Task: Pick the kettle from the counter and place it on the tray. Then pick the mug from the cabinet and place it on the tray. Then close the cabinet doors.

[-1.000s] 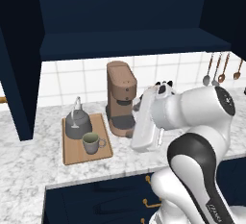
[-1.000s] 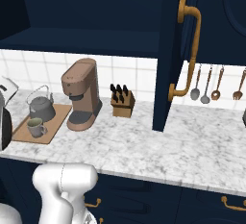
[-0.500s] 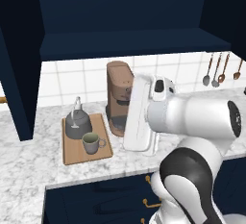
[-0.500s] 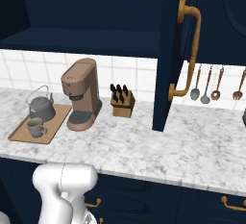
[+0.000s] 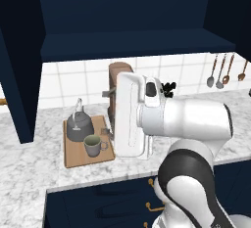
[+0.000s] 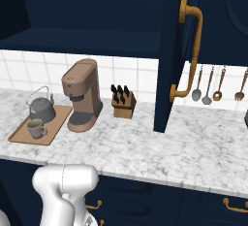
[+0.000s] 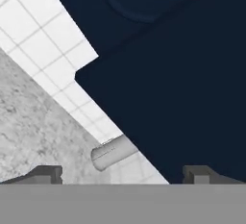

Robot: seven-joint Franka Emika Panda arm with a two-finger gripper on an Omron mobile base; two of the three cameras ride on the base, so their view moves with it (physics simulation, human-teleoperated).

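White arm links fill the foreground of the left base view, the big forearm crossing in front of the brown coffee machine (image 5: 119, 82). At the bottom of the hand view the gripper (image 7: 125, 174) shows its two dark tips standing wide apart with nothing between them; just beyond them lie a short pale grey cylinder, white wall tiles and a navy door panel.

Taking the coffee machine as the landmark: the tabletop (image 6: 145, 147) of veined marble carries it, above navy drawers with brass pulls. Just left of the machine lies the tray (image 6: 22, 134), a light-brown wooden board resting flat on the marble. The mug (image 6: 35, 128) stands upright on the tray's nearer part, its handle toward the machine. The kettle (image 6: 41, 108) sits upright on the tray's farther part, behind the mug and close to it, its thin arched handle up.

Right of the machine, near the tiled wall, stands a small wooden knife block (image 6: 122, 104). Farther right, a cabinet door (image 6: 172, 50) hangs swung out over the tabletop, its curved brass handle facing right. Beyond it, utensils (image 6: 215, 87) hang on the wall.

Above and behind the machine, the cabinet (image 5: 127, 26) gapes open, its dark shelf bare in the part that can be seen. Another open door (image 5: 19, 75) stands left of the tray.
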